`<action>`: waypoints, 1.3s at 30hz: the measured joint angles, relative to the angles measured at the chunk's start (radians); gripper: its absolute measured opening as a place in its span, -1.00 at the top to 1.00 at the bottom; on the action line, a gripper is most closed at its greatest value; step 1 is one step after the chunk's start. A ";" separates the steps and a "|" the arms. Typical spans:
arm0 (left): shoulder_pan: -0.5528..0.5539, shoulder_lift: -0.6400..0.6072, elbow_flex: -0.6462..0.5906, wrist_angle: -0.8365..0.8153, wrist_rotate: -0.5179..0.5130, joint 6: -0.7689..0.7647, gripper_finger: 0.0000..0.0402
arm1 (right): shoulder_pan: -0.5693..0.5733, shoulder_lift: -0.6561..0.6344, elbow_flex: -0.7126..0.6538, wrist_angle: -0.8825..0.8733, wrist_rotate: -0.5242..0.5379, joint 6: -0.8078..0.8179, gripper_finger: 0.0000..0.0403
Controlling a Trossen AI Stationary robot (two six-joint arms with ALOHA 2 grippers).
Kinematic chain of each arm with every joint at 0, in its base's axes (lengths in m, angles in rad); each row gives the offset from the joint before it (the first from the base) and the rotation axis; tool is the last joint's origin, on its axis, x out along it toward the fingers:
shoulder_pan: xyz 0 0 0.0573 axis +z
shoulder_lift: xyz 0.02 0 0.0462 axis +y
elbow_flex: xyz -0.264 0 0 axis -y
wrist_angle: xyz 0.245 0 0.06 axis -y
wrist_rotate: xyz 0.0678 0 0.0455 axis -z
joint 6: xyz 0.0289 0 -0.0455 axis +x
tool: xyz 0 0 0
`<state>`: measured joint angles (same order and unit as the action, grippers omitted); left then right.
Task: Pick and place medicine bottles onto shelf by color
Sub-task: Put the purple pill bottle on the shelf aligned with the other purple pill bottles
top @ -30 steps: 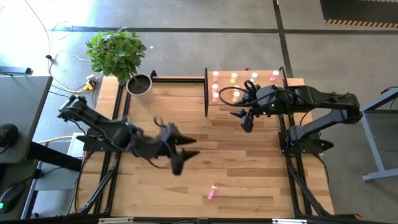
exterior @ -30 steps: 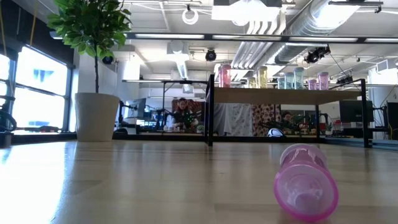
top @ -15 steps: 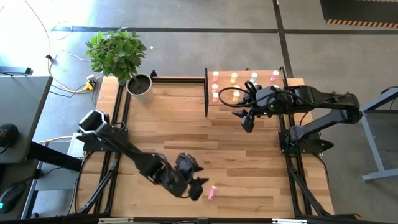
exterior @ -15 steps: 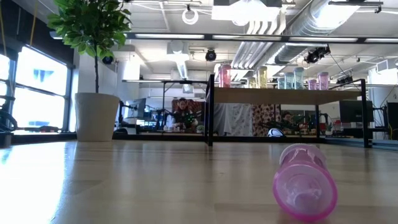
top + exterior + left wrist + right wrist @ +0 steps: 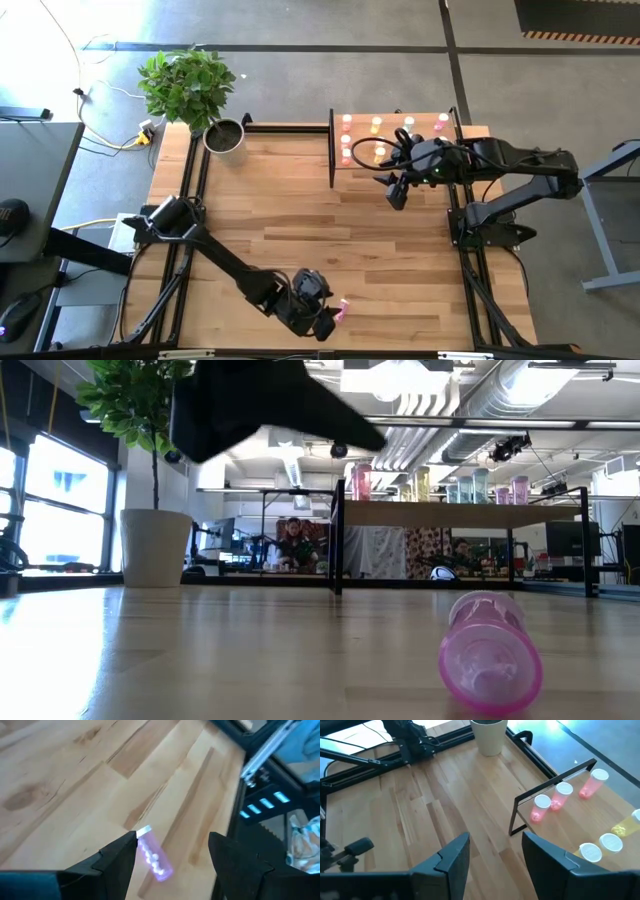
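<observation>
Most of the work looks done. The shelf [image 5: 360, 137] stands at the desk's [image 5: 300, 210] far right corner and already carries a set of bottles: in the high view three rows of small caps show on its board, with pink ones [image 5: 563, 795] nearest its black front post and yellow ones [image 5: 625, 826] further along, so the colours appear grouped, though how exact the sorting is cannot be told from here. In the low view the standing bottles [image 5: 362, 481] line the shelf top, pink at one end and a magenta one at the other. One bottle is left: a magenta bottle [image 5: 342, 310] lying on its side well away from the shelf, near the desk's front edge, and it fills the lower right of the low view [image 5: 490, 650]. The left pincer [image 5: 322, 318] is right beside it, fingers spread wide; its wrist view shows the bottle [image 5: 152, 854] on the wood between the two dark fingers [image 5: 122, 857], not yet gripped. The right pincer [image 5: 397, 190] hangs just in front of the shelf with its fingers apart and nothing between them, waiting. What remains, as I judge it, is to close on this last bottle, carry it across to the shelf and stand it with the magenta one.
</observation>
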<state>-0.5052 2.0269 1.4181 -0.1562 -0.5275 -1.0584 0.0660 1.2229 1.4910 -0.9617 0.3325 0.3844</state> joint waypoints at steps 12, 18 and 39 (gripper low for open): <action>0.001 0.118 0.000 0.080 0.023 -0.005 -0.18 | 0.000 0.001 0.000 -0.002 0.008 0.000 0.15; 0.010 0.162 0.000 0.125 0.026 -0.005 -0.18 | 0.000 0.001 0.000 -0.003 0.009 0.002 0.15; 0.013 0.227 0.003 0.189 0.076 0.018 -0.18 | 0.000 0.001 0.000 -0.007 0.043 0.011 0.15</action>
<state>-0.4919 2.2539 1.4215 0.0324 -0.4514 -1.0408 0.0662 1.2240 1.4910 -0.9688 0.3759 0.3958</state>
